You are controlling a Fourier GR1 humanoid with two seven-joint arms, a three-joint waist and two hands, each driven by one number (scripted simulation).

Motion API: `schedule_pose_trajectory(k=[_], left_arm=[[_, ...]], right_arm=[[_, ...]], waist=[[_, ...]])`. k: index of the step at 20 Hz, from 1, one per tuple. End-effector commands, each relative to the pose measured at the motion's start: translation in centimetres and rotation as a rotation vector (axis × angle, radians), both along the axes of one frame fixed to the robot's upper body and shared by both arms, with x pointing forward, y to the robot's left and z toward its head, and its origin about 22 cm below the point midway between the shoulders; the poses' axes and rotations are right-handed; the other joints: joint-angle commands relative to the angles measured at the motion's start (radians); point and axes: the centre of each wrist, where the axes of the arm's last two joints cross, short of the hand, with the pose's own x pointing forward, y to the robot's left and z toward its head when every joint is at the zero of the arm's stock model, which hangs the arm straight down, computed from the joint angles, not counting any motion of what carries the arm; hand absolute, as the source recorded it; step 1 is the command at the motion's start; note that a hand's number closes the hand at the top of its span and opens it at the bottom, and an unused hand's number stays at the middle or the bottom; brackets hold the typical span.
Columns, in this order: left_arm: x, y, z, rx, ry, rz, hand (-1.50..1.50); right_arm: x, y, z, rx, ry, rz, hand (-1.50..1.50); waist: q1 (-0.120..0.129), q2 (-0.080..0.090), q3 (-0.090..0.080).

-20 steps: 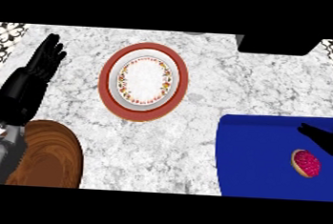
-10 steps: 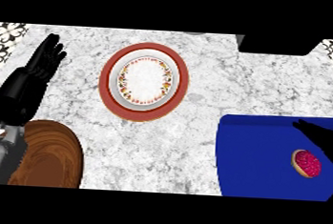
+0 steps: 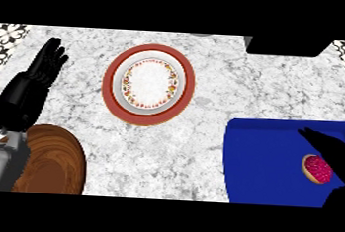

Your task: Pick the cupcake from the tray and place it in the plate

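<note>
Blue fills my lower right: the flat blue rectangular tray (image 3: 268, 162) sits on the grey-white marbled counter (image 3: 228, 86), and on it, toward its right side, lies the small round cupcake with pink-red speckled top (image 3: 318, 168). I see my black right hand (image 3: 333, 148) over the tray's right part, coming in from the view's lower right corner. The cupcake lies right against the dark shape of the hand, at about five o'clock from the fingertips that reach up toward eleven o'clock. Part of the cupcake's right rim is covered by the hand. I cannot tell whether those fingers are curled or straight, nor whether they actually touch the cupcake.

The round white plate with a red-brown rim and a ring of small coloured dots (image 3: 149, 84) stands well apart from the tray, at about ten o'clock from it, with nothing on it.

My black left hand (image 3: 45, 65) rests near the left edge, fingers straight and relaxed, pointing up. Below it lies a round brown wooden board (image 3: 53, 158), at the lower left.
</note>
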Motion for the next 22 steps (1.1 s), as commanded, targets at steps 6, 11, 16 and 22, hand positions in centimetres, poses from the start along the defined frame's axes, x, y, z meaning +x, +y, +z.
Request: schedule_pose_trajectory(k=[6, 11, 16, 22], left_arm=[[-0.3, -0.2, -0.4, -0.006, 0.003, -0.012, 0.0], [0.0, -0.6, -0.2, 0.008, -0.017, 0.021, 0.0], [0.1, -0.3, 0.6, 0.013, -0.002, 0.001, 0.0], [-1.0, 0.4, 1.0, -0.001, 0.008, -0.014, 0.0]], right_arm=[[-0.8, -1.8, -3.7, -0.003, 0.072, 0.015, -1.5], [0.6, -0.6, -6.6, -0.046, 0.087, -0.018, -1.5], [1.4, -2.2, -7.5, 0.028, 0.019, 0.011, 1.5], [2.5, -1.8, -6.7, -0.024, -0.247, 0.08, 1.5]], waist=[[-0.004, -0.001, 0.0], [-0.001, 0.0, 0.0], [0.001, 0.001, 0.001], [0.003, -0.001, 0.001]])
